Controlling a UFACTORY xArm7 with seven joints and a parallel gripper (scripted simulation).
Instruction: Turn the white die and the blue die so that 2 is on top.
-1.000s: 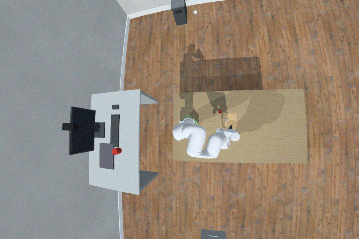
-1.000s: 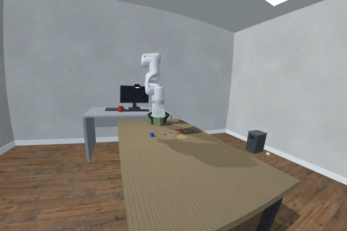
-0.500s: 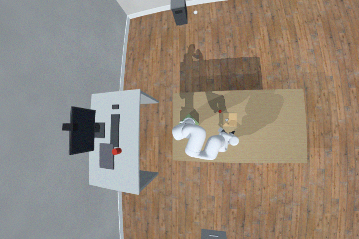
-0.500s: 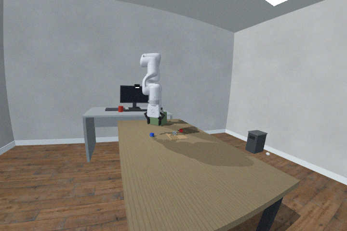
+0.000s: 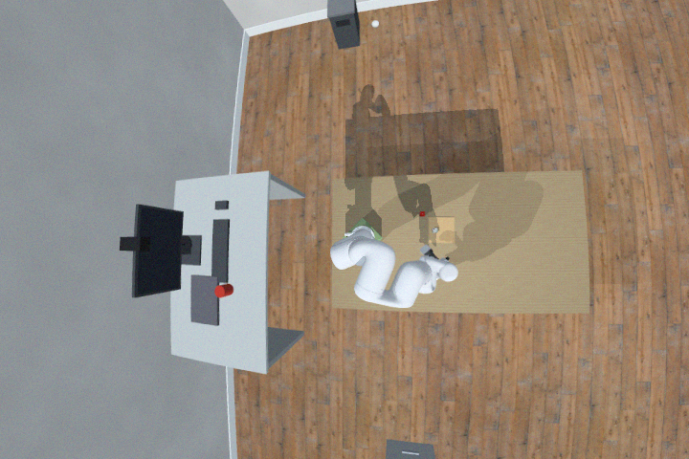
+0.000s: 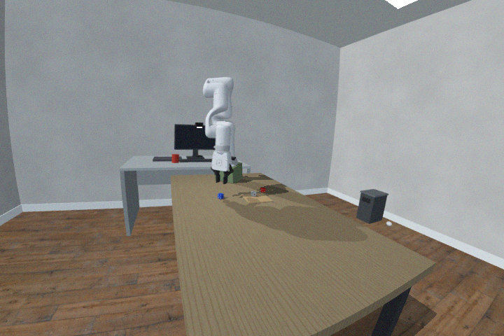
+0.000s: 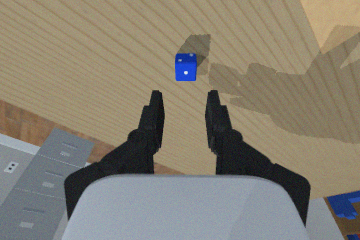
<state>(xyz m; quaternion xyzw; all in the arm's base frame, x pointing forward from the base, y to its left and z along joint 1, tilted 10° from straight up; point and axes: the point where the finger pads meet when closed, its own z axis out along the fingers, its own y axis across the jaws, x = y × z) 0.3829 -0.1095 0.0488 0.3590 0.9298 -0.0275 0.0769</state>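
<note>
While the gripper (image 5: 436,254) (image 6: 221,182) (image 7: 184,102) hangs half-spread, blue die (image 6: 220,196) (image 7: 186,67) apart, mat (image 5: 447,224) (image 6: 262,199) (image 7: 343,15) (wrist view) cut off.

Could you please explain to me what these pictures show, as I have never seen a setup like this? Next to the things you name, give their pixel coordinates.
The machine is a single white robot arm (image 5: 374,265) (image 6: 222,134) with a black two-fingered gripper (image 6: 221,182) (image 7: 184,102) at its end. One picture looks down from above, one looks along the table (image 5: 519,271) (image 6: 260,257) from its far end, and one comes from the arm's wrist, looking past the fingers. On the table are a thin tan mat (image 5: 447,223) (image 6: 260,199) (image 7: 348,15), a white die (image 5: 434,229) (image 6: 253,193), a red die (image 5: 422,213) (image 6: 262,190) beside the mat, and a blue die (image 6: 220,196) (image 7: 186,70), also off the mat. Nothing is held: the gripper is partly open, with the blue die beyond its fingertips.
</note>
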